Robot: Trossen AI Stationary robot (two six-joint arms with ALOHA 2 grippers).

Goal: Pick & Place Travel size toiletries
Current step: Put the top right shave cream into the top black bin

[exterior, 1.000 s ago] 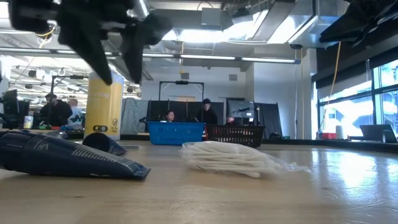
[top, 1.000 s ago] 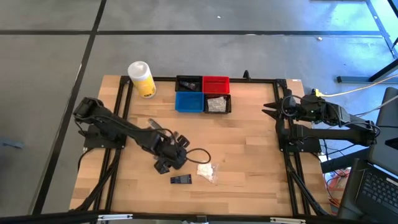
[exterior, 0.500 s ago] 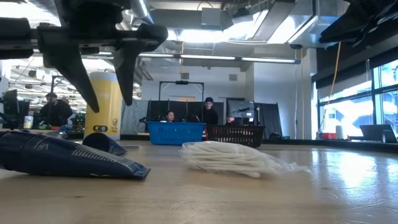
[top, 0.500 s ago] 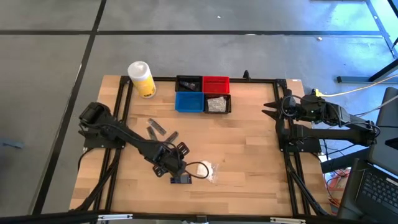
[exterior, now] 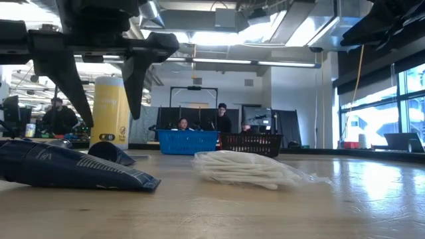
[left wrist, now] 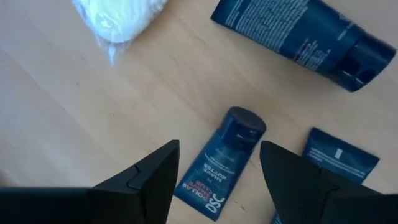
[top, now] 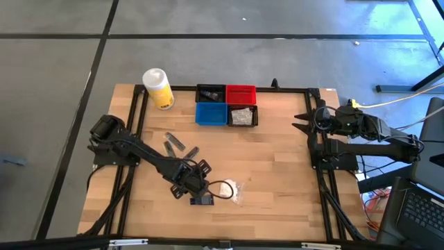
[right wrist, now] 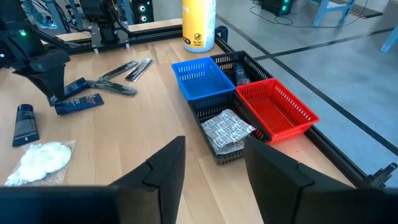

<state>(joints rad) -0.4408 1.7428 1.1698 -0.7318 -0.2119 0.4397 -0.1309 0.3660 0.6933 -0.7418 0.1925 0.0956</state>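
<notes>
My left gripper (top: 191,186) (exterior: 109,118) hangs open over the near middle of the table, fingers pointing steeply down. A small navy tube (left wrist: 225,160) lies flat on the wood below the gap between its fingers (left wrist: 219,149), untouched. A second small navy tube (left wrist: 341,155) lies beside it. A larger navy tube (top: 202,201) (left wrist: 301,37) and a white wad in clear wrap (top: 229,189) (left wrist: 118,15) lie nearer the front edge. My right gripper (top: 300,123) (right wrist: 214,142) waits open at the table's right side, raised.
Four small bins stand at the back: black (top: 210,93), red (top: 241,93), blue (top: 210,114), and a black one holding silvery packets (top: 243,116). A yellow container (top: 158,88) stands at the back left. Three grey sticks (top: 179,146) lie left of centre. People show beyond the table.
My left gripper has gone down and toward the table's near edge, coming over the small navy tubes, and its fingers have spread wider. The tubes and the wad have stayed where they were.
</notes>
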